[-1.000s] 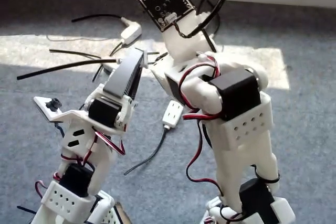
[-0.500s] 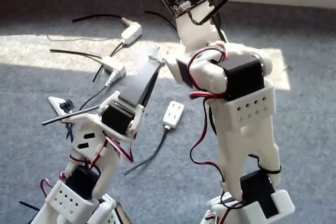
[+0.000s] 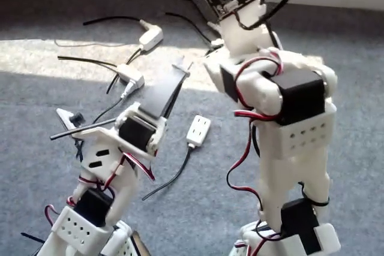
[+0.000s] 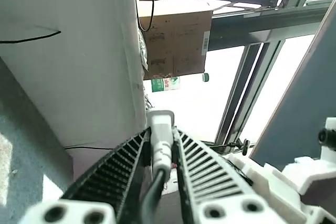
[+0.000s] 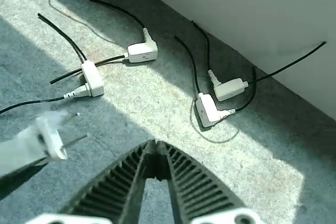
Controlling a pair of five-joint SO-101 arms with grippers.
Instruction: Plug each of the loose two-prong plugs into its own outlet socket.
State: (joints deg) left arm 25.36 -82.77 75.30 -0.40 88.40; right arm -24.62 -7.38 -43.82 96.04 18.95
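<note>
My left gripper point(image 4: 161, 132) is shut on a white two-prong plug point(image 4: 158, 117), held up off the carpet and tilted toward the wall; its black cord trails down past the arm. In the high view this gripper point(image 3: 181, 70) sits above and left of a white outlet socket point(image 3: 198, 130) lying on the carpet. The held plug point(image 5: 38, 142) shows its two prongs in the right wrist view. My right gripper point(image 5: 156, 149) hangs shut and empty above the carpet. Four socket blocks, each with a plug point(image 5: 91, 77) in it, lie farther off.
The grey carpet point(image 3: 336, 64) has a sunlit band across it. A white wall point(image 5: 252, 9) bounds the far side. Black cords point(image 3: 84, 60) run loosely over the carpet at far left. The right arm's tall body point(image 3: 288, 124) stands beside the outlet socket.
The right arm has swung to the right and away from the left arm. The left gripper has carried the plug rightward, dragging its black cord along.
</note>
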